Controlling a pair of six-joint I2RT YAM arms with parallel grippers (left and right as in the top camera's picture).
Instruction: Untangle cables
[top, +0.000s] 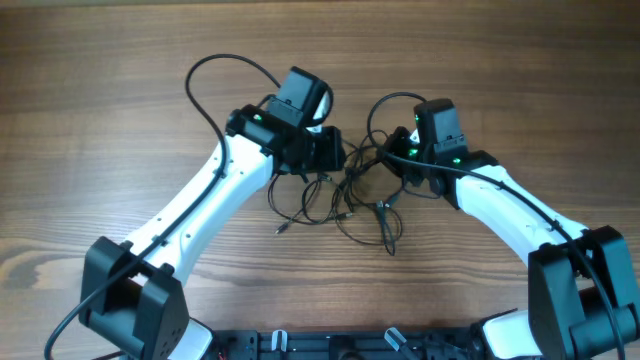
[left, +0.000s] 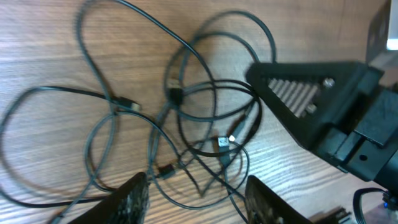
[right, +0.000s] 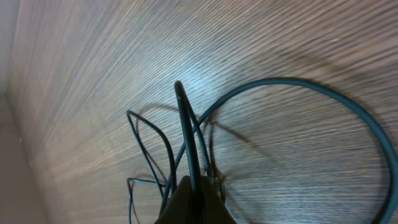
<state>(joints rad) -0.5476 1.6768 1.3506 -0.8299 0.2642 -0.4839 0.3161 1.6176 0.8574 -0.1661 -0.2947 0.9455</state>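
Only non-job item of note was the table (top: 110, 90): brown wood-grain top, grain running left-right in the overhead view, with some darker streaks. Finish looked matte from above. Right wrist view caught a pale glare patch on the grain near its centre. Same view had a pale grey strip (right: 7, 162) down its left border, couldn't tell what it was. Black rail (top: 330, 345) sat along the table's near edge.

The cables (left: 186, 118) are lying in overlapping loops on the wooden table (left: 43, 31). The left gripper (left: 198, 193) is hovering over them, fingers spread apart. The right gripper (left: 268, 84) is apparently touching one loop; the contact is blurred.
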